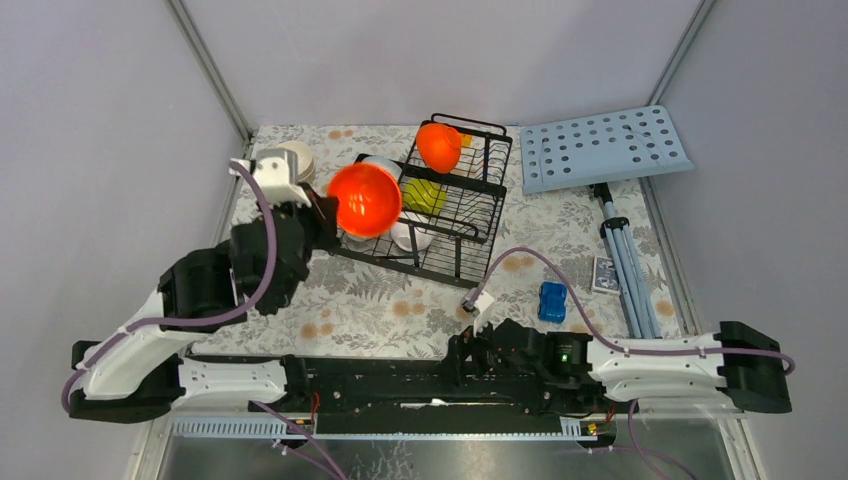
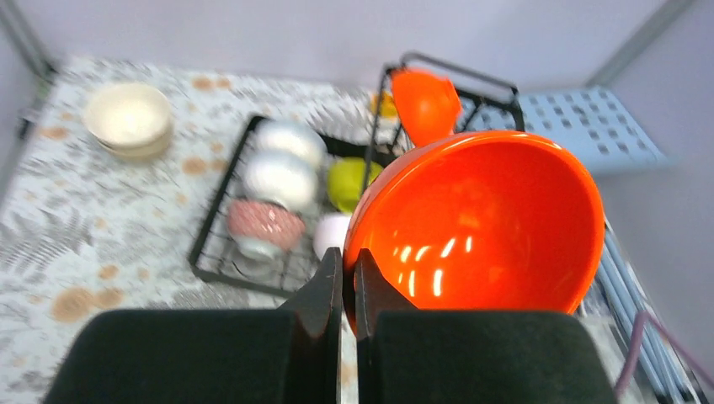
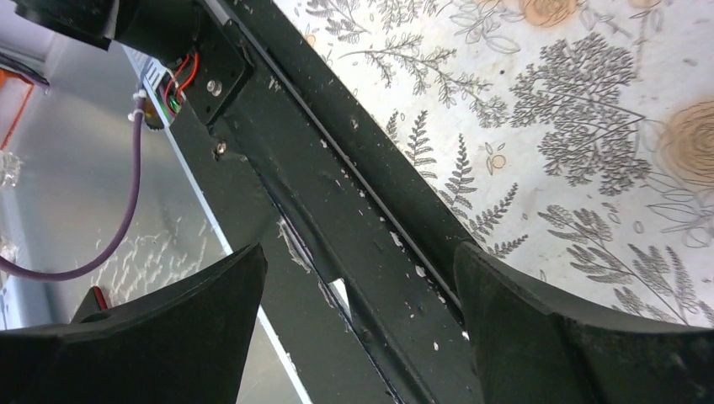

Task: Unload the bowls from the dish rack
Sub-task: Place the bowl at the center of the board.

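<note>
We look down on a floral tabletop with a black wire dish rack standing toward its far side. The left gripper reaches to the rack's left side. In its wrist view the fingers are clenched on the near rim of a glossy orange bowl, the tips nearly meeting. From above, this bowl's mouth faces the camera and hides the rack's left part, and it hangs well clear of the wires.

A second orange bowl leans in the raised basket at the rack's far end, with a yellow-green bowl just in front of it. The blurred wrist view shows white bowls and what seems to be a pink bowl on the flat base, though their patterns are too soft to read. A stack of cream bowls sits on the tabletop to the left of the rack. A light-blue perforated board lies to the right.

The right gripper lies low at the near edge. Its fingers are spread wide, with only the black base rail and the cloth between them.
</note>
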`<state>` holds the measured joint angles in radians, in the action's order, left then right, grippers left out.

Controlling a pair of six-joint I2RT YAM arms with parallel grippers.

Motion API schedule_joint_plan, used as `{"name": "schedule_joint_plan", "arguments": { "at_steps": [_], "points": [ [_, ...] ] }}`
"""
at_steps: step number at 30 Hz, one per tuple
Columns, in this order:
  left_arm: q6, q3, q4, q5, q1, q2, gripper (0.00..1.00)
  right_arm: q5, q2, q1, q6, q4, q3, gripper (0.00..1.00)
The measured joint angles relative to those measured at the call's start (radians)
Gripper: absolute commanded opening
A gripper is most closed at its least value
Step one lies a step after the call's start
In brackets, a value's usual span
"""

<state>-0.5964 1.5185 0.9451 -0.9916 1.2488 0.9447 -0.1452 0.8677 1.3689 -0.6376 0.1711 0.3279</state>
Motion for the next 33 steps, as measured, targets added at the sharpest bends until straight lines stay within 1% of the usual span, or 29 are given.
{"name": "schedule_joint_plan", "arguments": {
  "at_steps": [3,6,8,11,14,16,21,24,26,29,33],
  "points": [
    [0.109,0.085,-0.054,-0.023,-0.084,0.045,0.00,0.029,0.083,0.000,-0.010,0.056,0.000,0.88],
    [0.192,0.139,-0.108,0.008,-0.235,0.097,0.00,0.051,0.140,0.000,-0.023,0.113,0.000,0.88],
    [0.224,0.159,-0.131,0.072,-0.372,0.140,0.00,0.061,0.166,0.000,-0.027,0.140,0.000,0.88],
    [0.230,0.179,-0.141,0.194,-0.594,0.219,0.00,0.069,0.187,0.004,-0.035,0.164,0.000,0.87],
    [0.197,0.179,-0.137,0.344,-0.836,0.311,0.00,0.076,0.190,0.008,-0.042,0.166,0.000,0.87],
    [0.161,0.158,-0.143,0.395,-0.953,0.346,0.00,0.074,0.190,0.011,-0.046,0.163,0.000,0.87],
    [0.002,0.009,-0.193,0.536,-1.229,0.352,0.00,0.049,0.180,0.013,-0.058,0.124,0.000,0.87],
    [-0.101,-0.125,-0.254,0.599,-1.381,0.359,0.00,0.037,0.154,0.014,-0.061,0.110,-0.007,0.87],
    [-0.156,-0.185,-0.267,0.618,-1.449,0.389,0.00,0.030,0.134,0.014,-0.067,0.108,-0.022,0.87],
    [-0.231,-0.251,-0.307,0.671,-1.514,0.466,0.00,0.019,0.106,0.014,-0.076,0.082,-0.043,0.87],
    [-0.299,-0.337,-0.366,0.728,-1.558,0.560,0.00,-0.003,0.071,0.014,-0.090,0.034,-0.046,0.87]
  ]
}}
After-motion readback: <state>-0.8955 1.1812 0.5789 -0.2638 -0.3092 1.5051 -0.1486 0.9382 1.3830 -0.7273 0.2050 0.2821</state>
